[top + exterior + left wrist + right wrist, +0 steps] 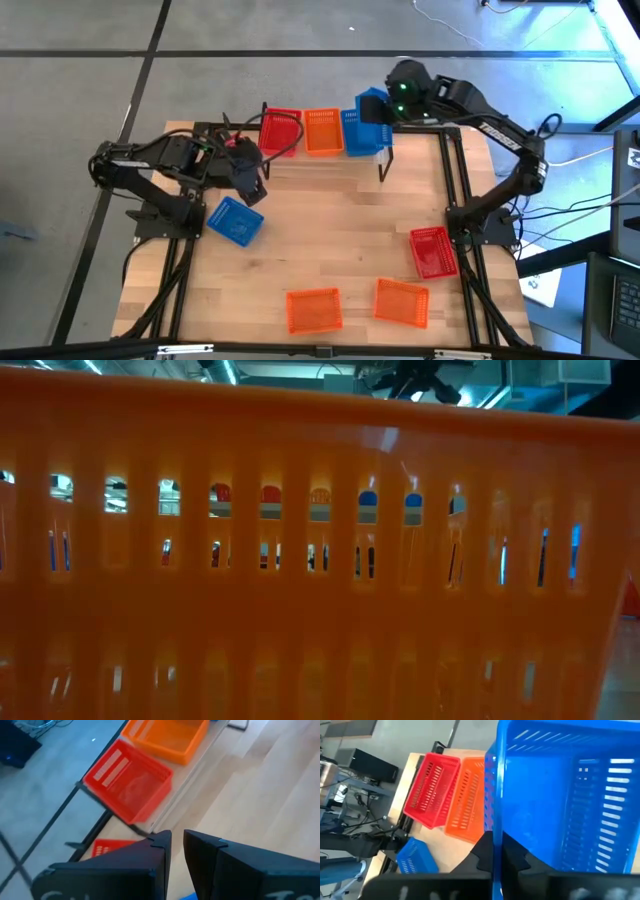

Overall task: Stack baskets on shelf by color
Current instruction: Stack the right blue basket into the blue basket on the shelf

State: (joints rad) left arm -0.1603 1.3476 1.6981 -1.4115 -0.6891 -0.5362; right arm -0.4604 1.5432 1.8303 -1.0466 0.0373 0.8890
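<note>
Right gripper (495, 865) clamps blue basket (570, 795) wall above shelf (420, 128); basket empty.

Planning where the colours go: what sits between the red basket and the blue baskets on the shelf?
One orange basket sits between the red basket and the blue baskets on the shelf. The high view shows it; the right gripper holds another blue one.

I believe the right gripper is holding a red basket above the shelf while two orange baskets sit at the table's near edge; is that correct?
Not quite: the basket in the right gripper is blue, not red. The right wrist view shows its fingers shut on the wall of the blue basket, held above the shelf. The two orange baskets do sit at the near edge.
</note>
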